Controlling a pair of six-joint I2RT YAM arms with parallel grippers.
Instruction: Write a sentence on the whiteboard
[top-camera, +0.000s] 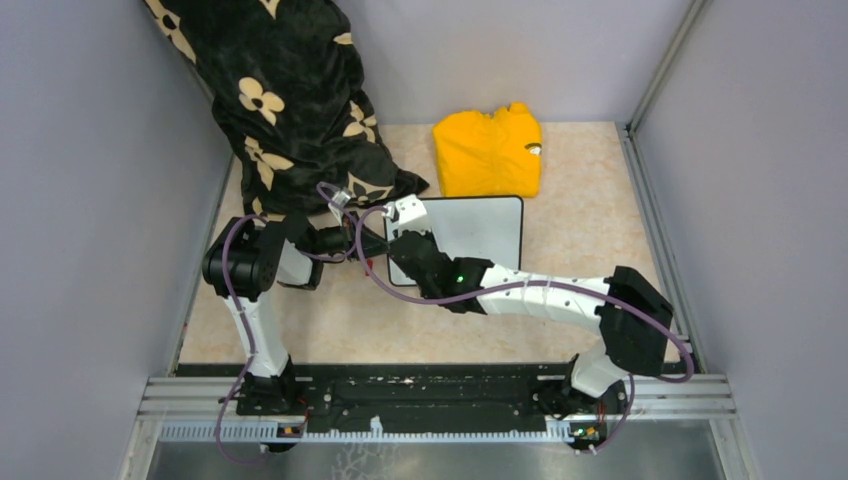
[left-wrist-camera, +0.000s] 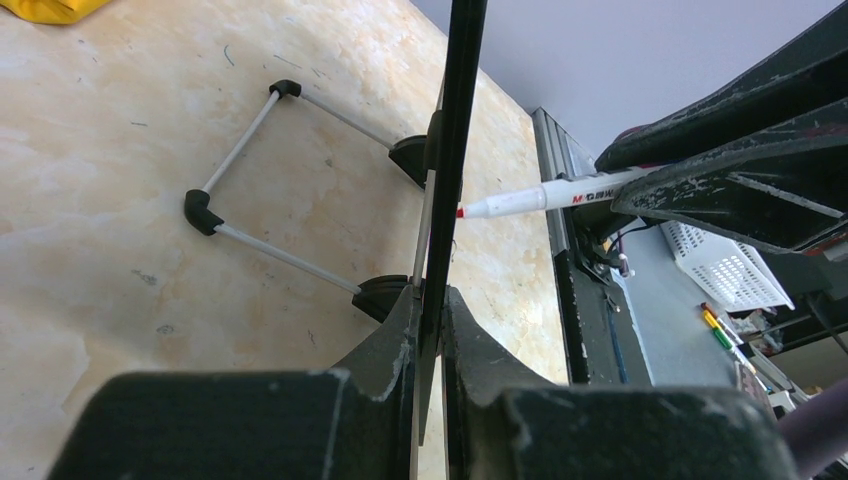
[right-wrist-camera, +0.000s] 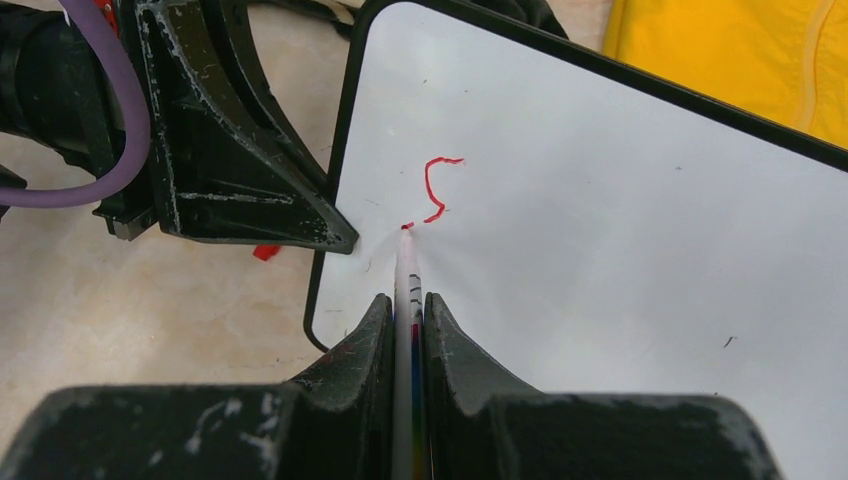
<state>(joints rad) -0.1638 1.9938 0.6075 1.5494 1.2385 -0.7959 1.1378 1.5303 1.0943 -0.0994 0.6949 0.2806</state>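
The whiteboard (top-camera: 480, 230) stands mid-table, propped on its wire stand (left-wrist-camera: 285, 180). My left gripper (left-wrist-camera: 430, 295) is shut on the whiteboard's left rim (left-wrist-camera: 455, 150), seen edge-on. My right gripper (right-wrist-camera: 405, 300) is shut on a slim white marker (right-wrist-camera: 408, 270). Its red tip rests on the board near the left rim. Of the sentence, a red S-shaped letter (right-wrist-camera: 438, 188) shows just beyond the tip, plus a small red mark at the tip. In the left wrist view the marker (left-wrist-camera: 545, 195) touches the board face. From above, both grippers (top-camera: 378, 240) (top-camera: 405, 230) meet at the board's left side.
A folded yellow garment (top-camera: 488, 150) lies just behind the board. A black flower-print cloth (top-camera: 290, 100) hangs at the back left, over the left arm. A small red piece (right-wrist-camera: 265, 252) lies on the table by the board's left rim. Grey walls close in on both sides.
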